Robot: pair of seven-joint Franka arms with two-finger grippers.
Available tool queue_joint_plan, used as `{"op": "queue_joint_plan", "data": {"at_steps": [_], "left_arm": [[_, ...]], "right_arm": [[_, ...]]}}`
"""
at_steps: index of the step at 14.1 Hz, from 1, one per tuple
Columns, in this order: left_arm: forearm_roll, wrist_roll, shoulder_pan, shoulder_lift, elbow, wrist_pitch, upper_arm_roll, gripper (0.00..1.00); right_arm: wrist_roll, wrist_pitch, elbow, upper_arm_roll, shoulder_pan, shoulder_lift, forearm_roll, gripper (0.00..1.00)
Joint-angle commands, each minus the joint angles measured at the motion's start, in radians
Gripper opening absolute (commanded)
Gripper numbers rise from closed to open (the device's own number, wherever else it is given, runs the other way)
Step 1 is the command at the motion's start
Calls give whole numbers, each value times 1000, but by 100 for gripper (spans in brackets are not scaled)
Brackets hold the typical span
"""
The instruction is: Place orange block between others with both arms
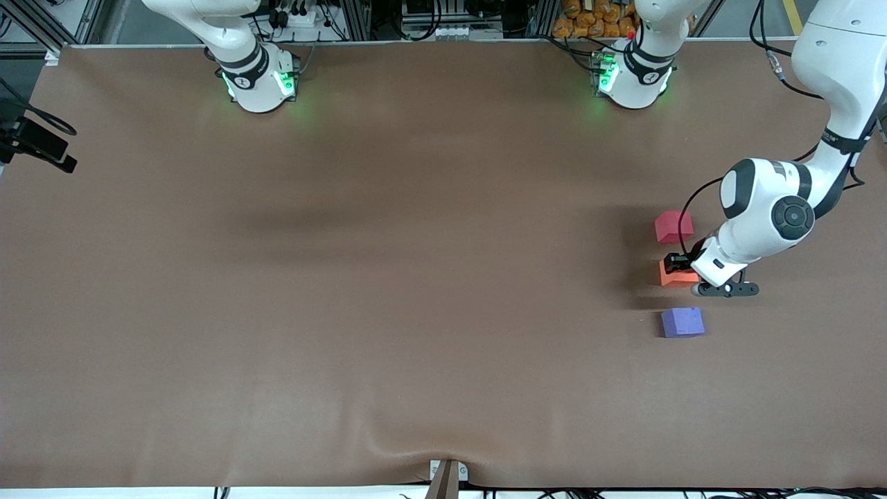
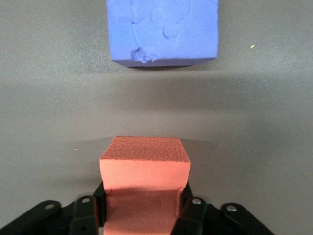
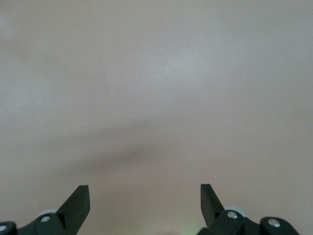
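Observation:
The orange block [image 1: 679, 278] [image 2: 145, 164] sits on the brown table, in line between the pinkish-red cube [image 1: 673, 226], farther from the front camera, and the purple cube [image 1: 682, 322] [image 2: 164, 29], nearer to it. My left gripper [image 1: 680, 270] [image 2: 145, 196] is down at the orange block, its two fingers [image 2: 191, 205] opening at the block's sides, letting go of it. There are gaps between the three cubes. My right gripper [image 3: 144, 188] is open with nothing between its fingers, above bare table; it is at the left edge of the front view.
The brown table cover [image 1: 388, 277] stretches wide toward the right arm's end. Both arm bases [image 1: 260, 83] [image 1: 634, 76] stand along the table's edge farthest from the front camera. A black camera mount [image 1: 38, 142] sits at the right arm's end.

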Motion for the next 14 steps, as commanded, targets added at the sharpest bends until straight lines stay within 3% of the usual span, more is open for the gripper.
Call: {"op": "queue_joint_plan", "data": {"at_steps": [1, 4, 6, 10, 14], "left_arm": [[15, -16, 8, -51, 24, -14, -40, 100], [11, -15, 11, -168, 115, -222, -112, 100], [-8, -13, 11, -217, 236, -396, -162, 100], [-48, -1, 8, -207, 542, -688, -219, 100], [-120, -2, 9, -225, 708, -849, -235, 100]], "right_arm": [[-3, -12, 25, 2, -6, 12, 17, 100], [-2, -14, 25, 2, -5, 12, 17, 100], [-2, -14, 25, 4, -5, 12, 17, 100], [-2, -14, 25, 4, -5, 12, 17, 100], [-2, -14, 25, 4, -5, 12, 17, 100]]}}
